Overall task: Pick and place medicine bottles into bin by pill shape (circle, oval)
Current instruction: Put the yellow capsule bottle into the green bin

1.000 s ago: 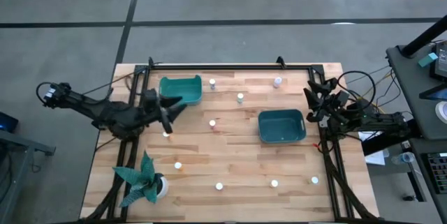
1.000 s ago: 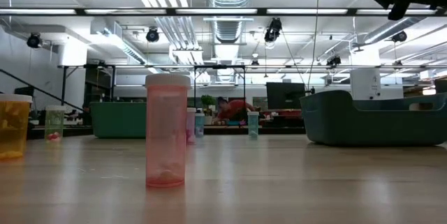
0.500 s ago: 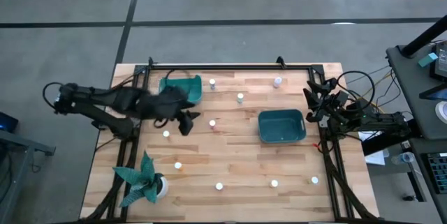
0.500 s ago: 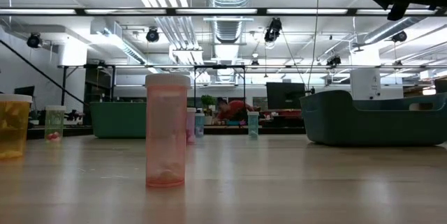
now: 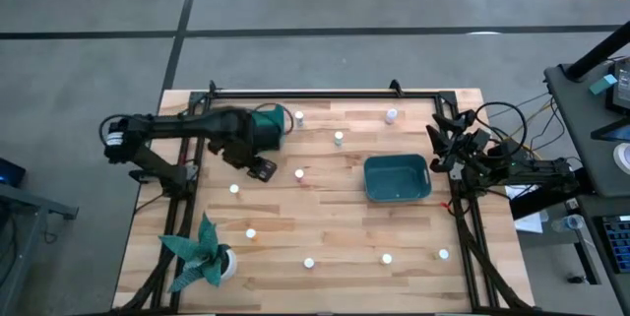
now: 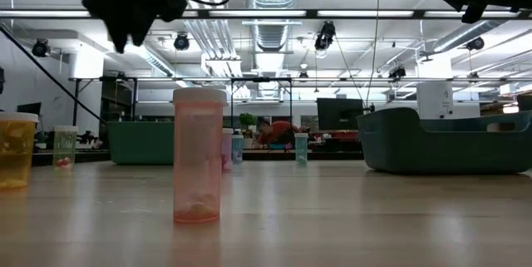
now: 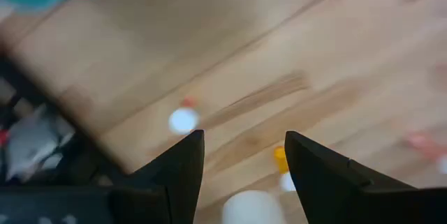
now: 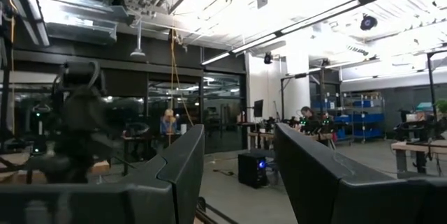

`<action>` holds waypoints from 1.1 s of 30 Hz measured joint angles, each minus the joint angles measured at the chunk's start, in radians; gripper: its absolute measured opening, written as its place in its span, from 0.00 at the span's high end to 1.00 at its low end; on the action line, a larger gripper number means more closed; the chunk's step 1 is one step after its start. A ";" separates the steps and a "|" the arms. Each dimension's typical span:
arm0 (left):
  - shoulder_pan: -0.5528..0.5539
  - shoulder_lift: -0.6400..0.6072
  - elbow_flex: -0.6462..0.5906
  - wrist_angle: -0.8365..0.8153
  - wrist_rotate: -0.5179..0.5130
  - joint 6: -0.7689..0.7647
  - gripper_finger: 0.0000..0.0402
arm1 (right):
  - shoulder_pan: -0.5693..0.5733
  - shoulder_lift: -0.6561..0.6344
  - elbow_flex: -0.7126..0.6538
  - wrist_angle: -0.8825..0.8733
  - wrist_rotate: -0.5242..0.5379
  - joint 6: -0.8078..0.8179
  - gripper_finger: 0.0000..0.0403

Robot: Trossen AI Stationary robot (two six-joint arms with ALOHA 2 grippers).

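Across the bench (image 5: 325, 222) medicine bottles (image 5: 299, 173) stand well apart, open wood between. Left gripper (image 5: 262, 169), fingers wide and empty, has turned and come down almost in place, beside the left teal bin (image 5: 268, 124). Right gripper (image 5: 445, 144) parked at the right edge, fingers apart, by the right bin (image 5: 397, 178).

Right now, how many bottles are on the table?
9 bottles: three toward the far side, two mid-table, four in the row by the plant. The left arm may hide another.
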 joint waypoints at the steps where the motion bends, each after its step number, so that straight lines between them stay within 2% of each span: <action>1: -0.014 0.002 -0.014 0.000 -0.009 -0.025 0.54 | 0.000 0.000 0.000 0.000 0.000 -0.002 0.59; 9: -0.111 -0.025 -0.192 0.097 -0.052 -0.183 0.54 | 0.000 0.000 0.000 0.000 0.000 -0.004 0.59; 14: -0.143 -0.067 -0.330 0.204 -0.065 -0.262 0.54 | 0.000 0.000 0.000 0.000 0.000 -0.007 0.59; 19: -0.170 -0.083 -0.434 0.232 -0.078 -0.305 0.54 | 0.000 0.000 0.000 0.000 0.001 -0.008 0.59; 25: -0.173 -0.087 -0.496 0.249 -0.102 -0.312 0.54 | 0.000 0.000 0.000 0.000 0.001 -0.008 0.59; 33: -0.173 -0.087 -0.504 0.282 -0.136 -0.313 0.54 | 0.000 0.000 0.000 0.000 0.001 -0.008 0.59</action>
